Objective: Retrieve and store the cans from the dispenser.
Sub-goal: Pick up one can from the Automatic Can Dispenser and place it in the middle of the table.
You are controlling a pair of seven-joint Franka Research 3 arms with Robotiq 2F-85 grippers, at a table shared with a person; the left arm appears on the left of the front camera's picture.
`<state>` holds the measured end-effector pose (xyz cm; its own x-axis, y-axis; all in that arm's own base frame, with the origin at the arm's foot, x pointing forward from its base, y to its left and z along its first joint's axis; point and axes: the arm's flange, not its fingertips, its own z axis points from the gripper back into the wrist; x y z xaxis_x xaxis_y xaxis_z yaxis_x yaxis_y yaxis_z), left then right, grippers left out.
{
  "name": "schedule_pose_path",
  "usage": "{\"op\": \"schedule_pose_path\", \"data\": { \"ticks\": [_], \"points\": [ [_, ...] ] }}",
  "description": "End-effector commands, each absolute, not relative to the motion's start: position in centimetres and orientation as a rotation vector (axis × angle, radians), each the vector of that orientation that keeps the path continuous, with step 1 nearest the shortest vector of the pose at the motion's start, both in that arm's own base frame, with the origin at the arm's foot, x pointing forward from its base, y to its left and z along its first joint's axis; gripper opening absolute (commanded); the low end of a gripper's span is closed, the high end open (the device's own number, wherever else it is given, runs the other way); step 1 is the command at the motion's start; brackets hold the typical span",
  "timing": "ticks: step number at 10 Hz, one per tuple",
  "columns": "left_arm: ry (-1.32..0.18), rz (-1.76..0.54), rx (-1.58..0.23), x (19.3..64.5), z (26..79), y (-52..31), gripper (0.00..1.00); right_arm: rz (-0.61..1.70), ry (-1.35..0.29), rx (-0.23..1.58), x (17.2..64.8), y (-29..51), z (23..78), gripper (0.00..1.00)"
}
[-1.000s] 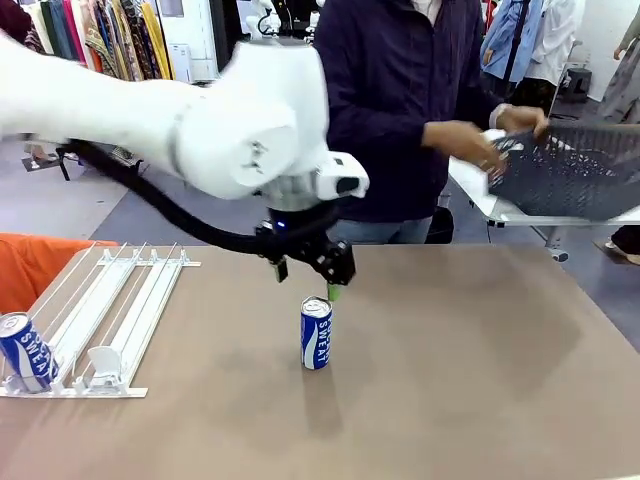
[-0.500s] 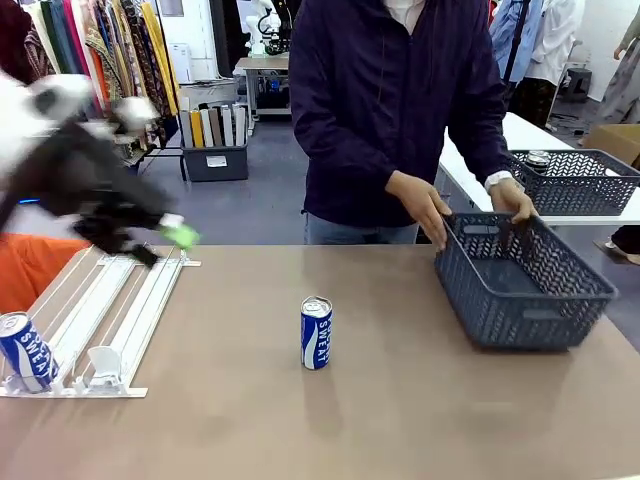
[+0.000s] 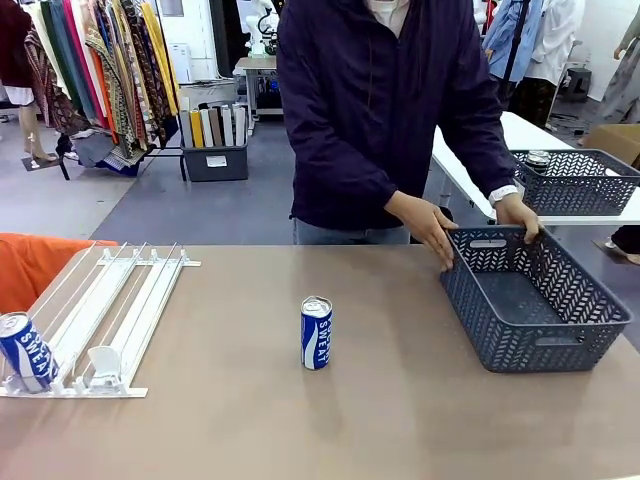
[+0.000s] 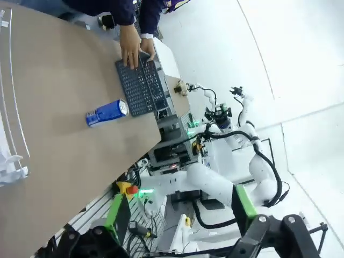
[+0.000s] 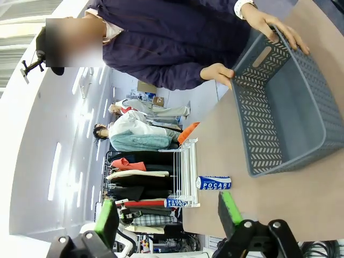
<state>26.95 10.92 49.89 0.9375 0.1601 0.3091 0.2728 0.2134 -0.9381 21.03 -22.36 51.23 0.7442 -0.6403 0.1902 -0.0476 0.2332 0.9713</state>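
Dispenser, a low white rack of long plastic rails (image 3: 148, 305), lies at the desk's (image 3: 400, 420) left. A person's hands (image 3: 430, 225) grip the dark grey lattice plastic basket (image 3: 540, 310) on the right. One slim blue metal can (image 3: 316, 333) stands mid-desk, another blue can (image 3: 27, 350) at the rack's near end. Left fingers (image 4: 115, 215) and right fingers (image 5: 107, 220) are spread wide, empty.

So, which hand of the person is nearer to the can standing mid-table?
The right hand, at the basket edge facing the can; the left hand holds the rim beyond, farther off.

Left gripper (image 4: 180, 207) is black, green pads (image 4: 244, 201); jacket (image 3: 380, 110) seemingly navy.
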Motion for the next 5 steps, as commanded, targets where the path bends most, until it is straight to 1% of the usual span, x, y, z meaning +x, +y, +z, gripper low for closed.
{"op": "schedule_pose_path", "data": {
  "ticks": [1,5],
  "points": [
    [-0.366,-0.183,-1.274,27.71,52.15,6.83,1.00,-0.427,-0.681,1.305,21.30,-22.29,51.40,1.00],
    [-0.366,-0.183,-1.274,27.71,52.15,6.83,1.00,-0.427,-0.681,1.305,21.30,-22.29,51.40,1.00]
  ]
}}
